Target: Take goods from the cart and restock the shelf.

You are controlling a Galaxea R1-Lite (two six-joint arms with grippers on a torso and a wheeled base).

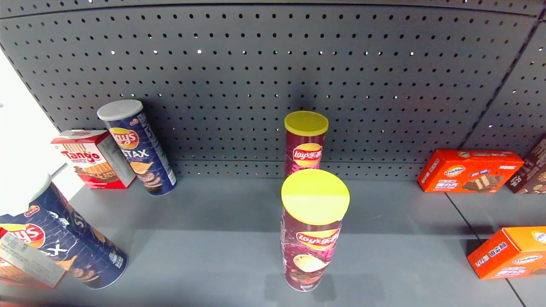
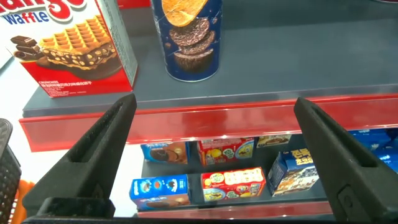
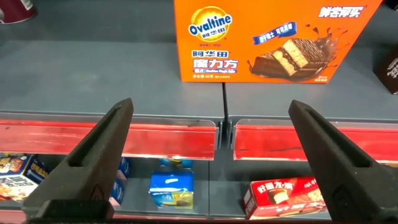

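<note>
The grey shelf [image 1: 222,238] holds two maroon chip cans with yellow lids, one at the front [image 1: 313,238] and one behind it [image 1: 306,143] against the pegboard. My left gripper [image 2: 213,102] hangs open and empty in front of the shelf's red front edge [image 2: 205,121], facing a waffle box [image 2: 74,46] and a navy chip can [image 2: 186,37]. Open and empty too, my right gripper [image 3: 211,104] sits before the red edge [image 3: 112,134], facing an orange chocolate-bar box [image 3: 273,40].
At the shelf's left stand a navy can [image 1: 136,147] and the waffle box [image 1: 91,157], with another navy can [image 1: 64,243] at the front corner. Orange boxes [image 1: 469,170] [image 1: 509,251] lie at the right. A lower shelf carries small snack boxes [image 2: 230,183] [image 3: 171,190].
</note>
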